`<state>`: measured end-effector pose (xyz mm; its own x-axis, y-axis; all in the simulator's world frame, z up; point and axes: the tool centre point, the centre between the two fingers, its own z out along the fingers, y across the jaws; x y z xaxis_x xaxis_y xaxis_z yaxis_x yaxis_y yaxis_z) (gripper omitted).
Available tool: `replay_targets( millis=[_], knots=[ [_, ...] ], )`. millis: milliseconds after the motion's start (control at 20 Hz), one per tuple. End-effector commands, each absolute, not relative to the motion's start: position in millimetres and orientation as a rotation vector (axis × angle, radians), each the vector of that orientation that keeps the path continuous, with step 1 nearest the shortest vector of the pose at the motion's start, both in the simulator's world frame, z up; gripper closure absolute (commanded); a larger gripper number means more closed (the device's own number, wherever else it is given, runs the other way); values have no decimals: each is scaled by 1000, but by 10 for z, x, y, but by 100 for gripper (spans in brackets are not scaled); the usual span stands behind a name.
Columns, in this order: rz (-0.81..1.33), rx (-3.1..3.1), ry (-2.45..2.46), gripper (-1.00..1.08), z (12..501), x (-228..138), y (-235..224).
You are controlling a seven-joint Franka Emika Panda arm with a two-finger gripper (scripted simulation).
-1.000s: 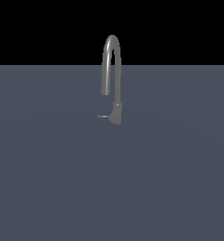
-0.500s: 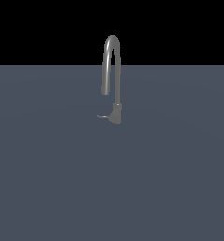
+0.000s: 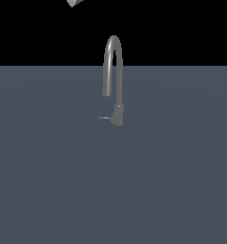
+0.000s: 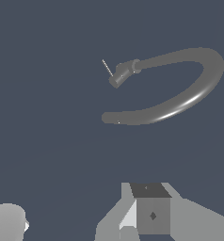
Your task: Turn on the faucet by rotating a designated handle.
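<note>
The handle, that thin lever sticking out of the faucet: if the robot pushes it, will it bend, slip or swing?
The handle looks like rigid grey metal, so it probably won't bend. Joined to the faucet base, it likely swings rather than breaking free. Being so slim and smooth, it may slip off a finger.

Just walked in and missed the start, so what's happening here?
A simulated robot arm is meant to turn on a grey faucet by rotating its thin handle, which sticks out sideways from the base toward the exterior view's left. Nothing is touching the faucet yet. Only a small corner of the arm shows at the top of the exterior view. The wrist view looks down on the faucet from well clear, and whether the tool is open is unclear.
</note>
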<state>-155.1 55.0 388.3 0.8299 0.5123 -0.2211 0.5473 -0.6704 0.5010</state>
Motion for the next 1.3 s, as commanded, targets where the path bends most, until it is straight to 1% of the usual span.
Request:
replay_targets(
  millis=[0,550,1250],
  knots=[
    [-87,2362,843,108,3767,-1468,596],
    [-104,2046,1061,108,3298,-1193,736],
    [-115,1701,1243,108,2777,-942,827]
  ],
)
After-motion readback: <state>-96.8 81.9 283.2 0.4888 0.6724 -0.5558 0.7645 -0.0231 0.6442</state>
